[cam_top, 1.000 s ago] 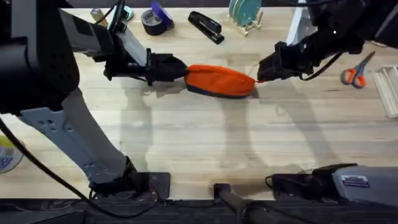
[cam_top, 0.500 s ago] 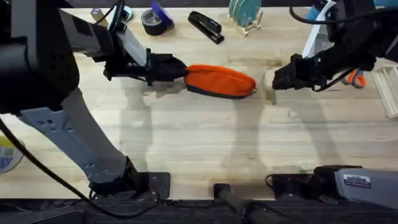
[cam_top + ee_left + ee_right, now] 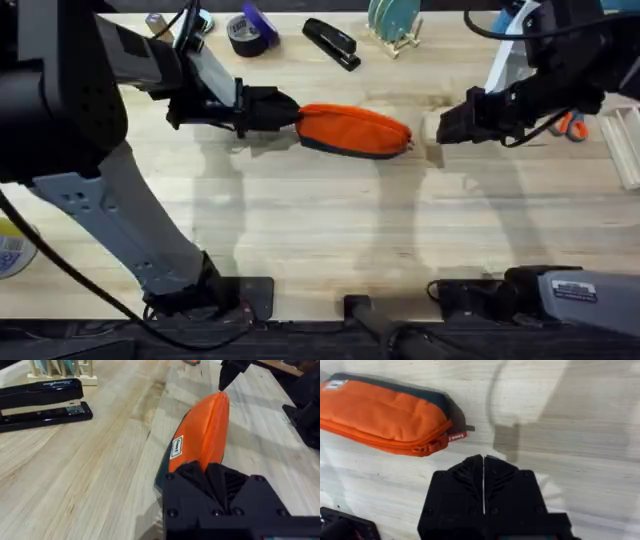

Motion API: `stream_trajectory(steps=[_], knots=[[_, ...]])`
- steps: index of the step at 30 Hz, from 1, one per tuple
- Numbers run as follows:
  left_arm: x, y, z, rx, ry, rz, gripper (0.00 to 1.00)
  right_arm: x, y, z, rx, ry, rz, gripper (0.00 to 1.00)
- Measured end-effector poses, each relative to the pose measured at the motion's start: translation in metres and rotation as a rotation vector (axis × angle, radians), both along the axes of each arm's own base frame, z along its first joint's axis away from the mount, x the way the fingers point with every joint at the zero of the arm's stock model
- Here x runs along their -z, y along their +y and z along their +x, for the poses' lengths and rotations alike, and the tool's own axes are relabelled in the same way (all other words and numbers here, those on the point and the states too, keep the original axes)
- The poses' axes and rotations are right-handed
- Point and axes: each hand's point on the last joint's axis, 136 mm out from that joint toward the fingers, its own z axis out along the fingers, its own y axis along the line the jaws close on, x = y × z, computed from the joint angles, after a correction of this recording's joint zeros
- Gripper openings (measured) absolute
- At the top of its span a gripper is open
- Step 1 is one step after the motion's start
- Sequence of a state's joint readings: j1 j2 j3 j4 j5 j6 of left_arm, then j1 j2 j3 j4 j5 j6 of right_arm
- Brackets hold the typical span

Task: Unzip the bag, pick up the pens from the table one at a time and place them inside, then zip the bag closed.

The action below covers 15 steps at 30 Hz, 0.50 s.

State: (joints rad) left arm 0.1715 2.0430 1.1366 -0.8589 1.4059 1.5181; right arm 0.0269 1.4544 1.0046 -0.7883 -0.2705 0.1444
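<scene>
The orange bag (image 3: 355,130) lies on its side on the table (image 3: 330,230), just right of centre at the back. Its zip looks closed, and the red pull tab (image 3: 456,436) sticks out at the right end. My left gripper (image 3: 292,110) is shut on the bag's left end (image 3: 205,435), with black fingers (image 3: 207,472) pinching the fabric. My right gripper (image 3: 434,128) hovers a short way right of the bag, apart from it. Its fingers (image 3: 470,472) are pressed together with nothing between them. The pens are out of view.
A black stapler (image 3: 330,42), a tape roll (image 3: 250,32) and a rack of teal discs (image 3: 393,22) stand along the back edge. Orange-handled scissors (image 3: 572,125) show partly behind the right arm, with a white tray (image 3: 625,145) at the far right.
My right gripper has pulled away from the bag's right end and moved right, then stopped. The left gripper and the bag have stayed put.
</scene>
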Motion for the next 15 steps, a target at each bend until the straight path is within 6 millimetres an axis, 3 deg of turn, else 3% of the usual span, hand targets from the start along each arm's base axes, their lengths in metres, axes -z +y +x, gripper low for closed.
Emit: stream_trajectory(steps=[6,8,10,15], knots=[[0.0,0.0,0.0,0.0,0.0,0.0,0.041,-0.004,0.0,0.0,-0.005,-0.016,-0.001,0.033],[0.0,0.0,0.0,-0.001,0.007,-0.001,0.041,-0.011,0.0,0.0,-0.008,-0.039,-0.001,0.082],[0.0,0.0,0.0,-0.002,0.01,-0.001,0.041,-0.019,0.0,-0.004,-0.013,-0.061,-0.002,0.281],[0.0,0.0,0.0,-0.003,0.017,-0.002,0.041,-0.038,-0.001,-0.02,-0.023,-0.085,-0.004,0.96]])
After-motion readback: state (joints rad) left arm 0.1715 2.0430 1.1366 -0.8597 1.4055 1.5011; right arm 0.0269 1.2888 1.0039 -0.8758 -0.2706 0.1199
